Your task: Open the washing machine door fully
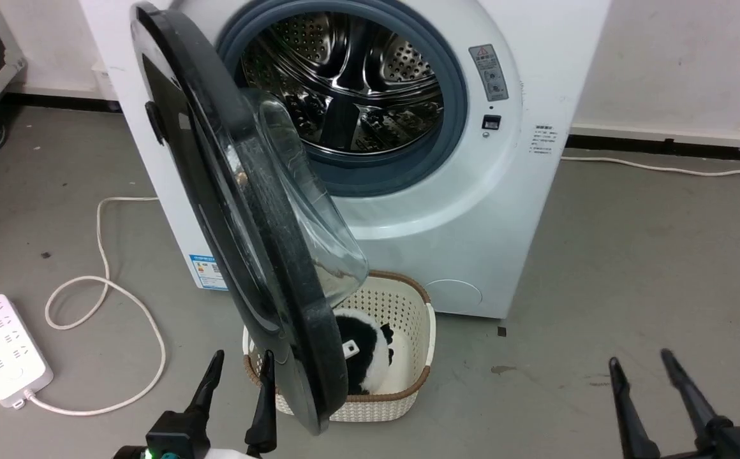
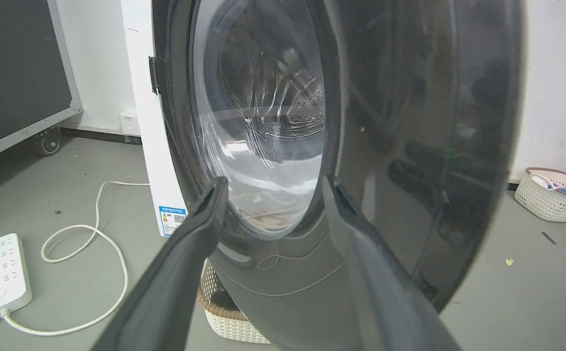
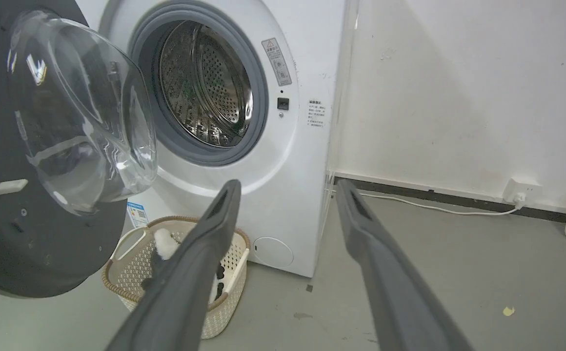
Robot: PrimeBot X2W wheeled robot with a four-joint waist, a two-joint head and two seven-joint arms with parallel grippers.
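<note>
The white washing machine (image 1: 504, 210) stands against the wall, its steel drum bare. Its big round black door (image 1: 217, 210) swings out on its left hinge, about edge-on to the head view, the clear glass bowl bulging toward the drum. My left gripper (image 1: 241, 363) is open, low at the door's outer face, its right finger close to the door's lower rim. In the left wrist view the door (image 2: 385, 146) looms just beyond the open left gripper (image 2: 273, 183). My right gripper (image 1: 639, 360) is open at the lower right, far from the door (image 3: 44, 253); it holds nothing.
A white woven basket (image 1: 408, 306) with a black-and-white plush toy sits on the floor under the door. A white power strip (image 1: 3, 347) and its looping cable lie to the left. Another basket (image 2: 551, 197) stands by the right wall. Grey floor spreads to the right.
</note>
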